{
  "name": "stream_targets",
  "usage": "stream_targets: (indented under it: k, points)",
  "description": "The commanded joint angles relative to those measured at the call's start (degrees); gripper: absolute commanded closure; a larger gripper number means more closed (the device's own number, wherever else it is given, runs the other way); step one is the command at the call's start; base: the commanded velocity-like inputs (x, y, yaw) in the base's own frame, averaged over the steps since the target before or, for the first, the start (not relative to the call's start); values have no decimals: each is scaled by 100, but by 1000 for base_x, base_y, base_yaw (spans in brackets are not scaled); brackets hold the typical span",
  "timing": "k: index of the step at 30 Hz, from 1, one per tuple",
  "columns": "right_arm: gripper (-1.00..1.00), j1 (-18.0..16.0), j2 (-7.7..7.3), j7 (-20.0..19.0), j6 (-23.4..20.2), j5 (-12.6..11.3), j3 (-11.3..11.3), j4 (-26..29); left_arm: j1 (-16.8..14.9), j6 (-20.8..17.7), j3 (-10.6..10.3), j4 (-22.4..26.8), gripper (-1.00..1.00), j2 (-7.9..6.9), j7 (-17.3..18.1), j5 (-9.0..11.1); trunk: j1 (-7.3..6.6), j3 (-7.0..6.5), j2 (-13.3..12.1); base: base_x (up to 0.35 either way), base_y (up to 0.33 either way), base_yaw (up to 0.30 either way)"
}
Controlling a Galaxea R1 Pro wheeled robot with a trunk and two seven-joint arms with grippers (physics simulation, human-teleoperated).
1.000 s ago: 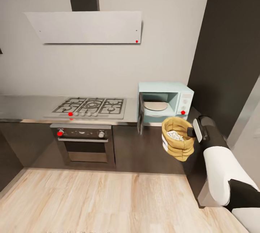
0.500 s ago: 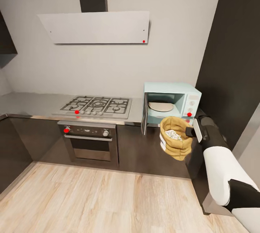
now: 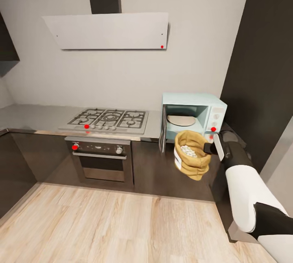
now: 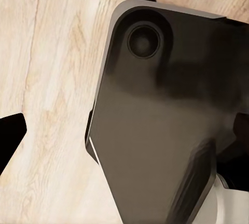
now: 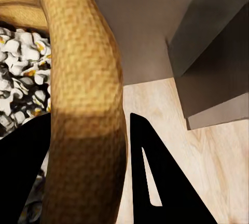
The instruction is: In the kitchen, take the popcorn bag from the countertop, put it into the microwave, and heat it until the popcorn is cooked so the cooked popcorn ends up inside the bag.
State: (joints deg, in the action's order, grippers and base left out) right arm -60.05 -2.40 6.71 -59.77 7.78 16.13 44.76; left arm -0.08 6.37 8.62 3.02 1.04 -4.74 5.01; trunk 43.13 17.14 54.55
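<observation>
The tan popcorn bag (image 3: 191, 160) hangs in the air in front of the counter edge, just below the open mouth of the mint-blue microwave (image 3: 211, 110). My right gripper (image 3: 209, 148) is shut on the bag's rolled rim (image 5: 85, 94), one black finger (image 5: 155, 177) on each side of it. Whitish popcorn (image 3: 187, 151) fills the sack (image 5: 21, 73). The microwave door (image 3: 162, 129) stands swung out to the left, showing the round plate (image 3: 181, 120). My left gripper (image 4: 124, 135) is open over the robot's dark base and wood floor.
The grey countertop (image 3: 32, 117) carries a gas hob (image 3: 108, 119) above an oven (image 3: 99, 159), under a flat grey hood (image 3: 108, 31). A tall dark cabinet (image 3: 260, 63) stands right of the microwave. Wood floor (image 3: 101, 226) lies in front.
The camera shifted early on, sliding the whole scene right. Since then my right gripper has carried the bag a little left, closer to the front of the microwave opening.
</observation>
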Motion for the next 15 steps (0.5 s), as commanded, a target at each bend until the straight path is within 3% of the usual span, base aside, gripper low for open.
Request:
stream_targets:
  k: [1,7,9,15]
  points:
    - [100,-5,-5,-14,-23,39,12,1,-1,14,6,1,-100,2,-3,52,1,7,5,0,0,0]
    - [100,0,-47,12,-23,55,18,-38,-1,20,8,2,-100,2,-6,52,1,7,5,0,0,0]
    - [100,-45,-50,26,-23,149,21,-323,-1,20,8,4,-100,2,-7,52,1,7,5,0,0,0]
    - [100,-741,-56,36,-23,284,25,-1231,-1,19,8,3,-100,2,-8,52,1,7,5,0,0,0]
